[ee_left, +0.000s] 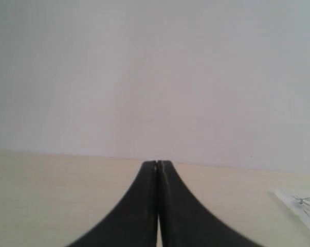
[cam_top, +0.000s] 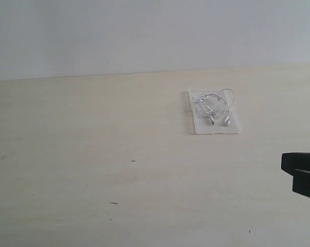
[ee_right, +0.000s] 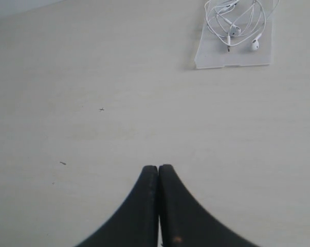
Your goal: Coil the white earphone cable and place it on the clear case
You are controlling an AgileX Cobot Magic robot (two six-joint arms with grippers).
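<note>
Cable [cam_top: 215, 106]: I see it coiled on the case [cam_top: 219, 129] — 1 o'clock on the surface [cam_top: 93, 154].
Left hand [ee_left: 158, 163]: closed tight, empty.
Right hand [ee_right: 158, 168]: closed tight, empty — at 4 o'clock.

The exterior camera looks down at a slant from well back, across the table [cam_top: 93, 170] to the wall [cam_top: 144, 36]. The left wrist camera sits low behind the left gripper [ee_left: 158, 162], facing almost level. The right wrist camera, behind the right gripper [ee_right: 158, 167], tilts down at the table. All three share the clear case [cam_top: 219, 129], well ahead of both grippers.
</note>
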